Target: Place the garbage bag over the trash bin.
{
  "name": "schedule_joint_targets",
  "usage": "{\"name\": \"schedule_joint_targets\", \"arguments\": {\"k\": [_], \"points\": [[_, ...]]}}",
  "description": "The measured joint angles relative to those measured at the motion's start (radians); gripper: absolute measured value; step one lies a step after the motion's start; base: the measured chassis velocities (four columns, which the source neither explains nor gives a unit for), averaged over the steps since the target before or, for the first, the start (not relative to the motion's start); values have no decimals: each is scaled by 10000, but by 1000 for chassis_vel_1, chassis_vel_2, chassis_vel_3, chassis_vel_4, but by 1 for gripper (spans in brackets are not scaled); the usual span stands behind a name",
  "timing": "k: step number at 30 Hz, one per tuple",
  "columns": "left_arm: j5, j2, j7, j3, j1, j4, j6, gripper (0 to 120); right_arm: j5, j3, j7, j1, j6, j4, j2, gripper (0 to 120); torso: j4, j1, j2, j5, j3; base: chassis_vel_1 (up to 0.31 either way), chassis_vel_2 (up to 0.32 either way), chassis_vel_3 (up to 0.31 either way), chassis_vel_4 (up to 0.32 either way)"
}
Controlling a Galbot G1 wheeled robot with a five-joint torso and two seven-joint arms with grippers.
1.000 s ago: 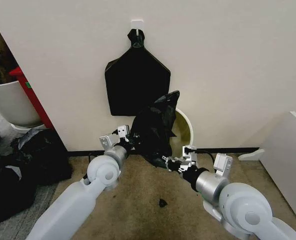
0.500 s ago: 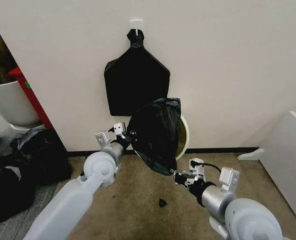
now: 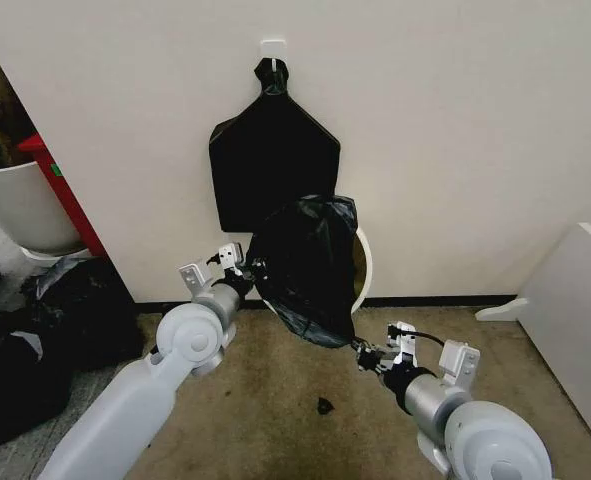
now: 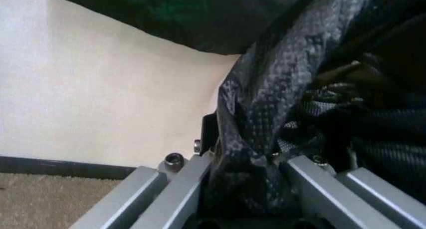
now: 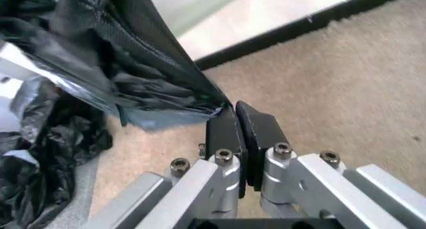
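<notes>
Left pincer (image 3: 243, 272): closed on the left edge of the garbage bag (image 3: 308, 268), low in front of the wall. In the left wrist view the black film (image 4: 266, 119) was bunched between its two metal fingers (image 4: 179, 181) and rose past them.

Right pincer (image 3: 360, 349): clamped on the lowest corner of the same bag, nearer the robot and lower than the left one. In the right wrist view its black pads (image 5: 256, 131) stood pressed together with a thin tip of film (image 5: 199, 102) caught at their ends.

Garbage bag: glossy, wrinkled black plastic, held off the floor and stretched between the two pincers, its mouth toward the wall. It covered most of the trash bin (image 3: 361, 268).

Trash bin: round, white, standing upright against the wall with its opening facing up; a curved strip of rim and yellowish inner wall showed at the bag's right edge.

Surroundings: brown carpet (image 3: 275, 400) with a small black scrap (image 3: 324, 405) between the arms; a flat black bag with a knotted top (image 3: 273, 155) hung from a white wall hook (image 3: 272, 48) above the bin; a white planter pot (image 3: 20, 205) and bulky black sacks (image 3: 45, 330) far left; a white panel (image 3: 575, 310) far right.
</notes>
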State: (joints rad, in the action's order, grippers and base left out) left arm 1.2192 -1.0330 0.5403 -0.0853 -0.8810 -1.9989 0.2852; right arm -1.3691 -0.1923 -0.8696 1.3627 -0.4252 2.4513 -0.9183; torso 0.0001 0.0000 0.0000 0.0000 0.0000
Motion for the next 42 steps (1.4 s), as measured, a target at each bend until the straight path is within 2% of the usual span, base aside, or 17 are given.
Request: {"name": "schedule_joint_targets", "arguments": {"k": [11, 18, 24, 25, 27, 30, 32, 33, 36, 39, 41, 42], "points": [[90, 128, 68, -10, -88, -184, -5, 0, 210, -44, -380, -74, -16, -518, -327, 0, 0, 0, 0, 1, 0, 0, 0, 0, 0], [-93, 161, 100, -23, -177, -132, -5, 0, 575, -273, -535, -8, -202, -27, -250, 0, 0, 0, 0, 1, 0, 0, 0, 0, 0], [-671, 68, 299, 109, -165, 243, -39, 0, 1164, -678, -253, 505, -213, 472, -42, 23, 0, -1, 1, 1, -2, 0, 0, 0, 0], [-740, 36, 367, 145, -160, 320, -40, 0, 1364, -837, -19, 700, -198, 471, 4, 30, 0, -1, 1, 1, -2, 0, 0, 0, 0], [-775, 17, 392, 166, -158, 353, -39, 0, 1445, -925, 111, 780, -176, 472, 30, 34, 0, -1, 1, 1, -3, 0, 0, 0, 0], [-917, -1, 412, 237, -159, 447, -40, 0, 1696, -1504, 1061, 966, 106, 472, 154, 47, 0, -1, 1, 2, -2, 0, 0, 0, 0], [-999, 10, 415, 293, -176, 464, -38, 0, 1756, -1882, 1884, 860, 265, 474, 303, 55, -1, -1, 1, 1, -1, 0, 0, 0, 0], [-999, 10, 415, 293, -176, 464, -38, 0, 1756, -1882, 1884, 860, 265, 474, 303, 55, -1, -1, 1, 1, -1, 0, 0, 0, 0], [-1264, 43, 417, 386, -220, 452, -5, 0, 1683, -1824, 2632, 339, 456, 479, 590, 68, -4, -1, 1, -3, 0, 0, 0, 0, 0], [-1328, 79, 361, 441, -249, 369, 28, 0, 1237, -1647, 2676, -147, 424, 484, 691, 81, -3, 0, 1, 0, 2, 0, 0, 0, 0], [-1332, 103, 317, 455, -271, 340, 45, 0, 1167, -1637, 2652, -203, 406, 484, 697, 84, -3, 0, 1, 0, 2, 0, 0, 0, 0], [-1338, 144, 259, 470, -308, 333, 61, 0, 1160, -1637, 2624, -214, 395, 485, 701, 90, -3, 1, 1, 1, 2, 0, 0, 0, 0]]}}
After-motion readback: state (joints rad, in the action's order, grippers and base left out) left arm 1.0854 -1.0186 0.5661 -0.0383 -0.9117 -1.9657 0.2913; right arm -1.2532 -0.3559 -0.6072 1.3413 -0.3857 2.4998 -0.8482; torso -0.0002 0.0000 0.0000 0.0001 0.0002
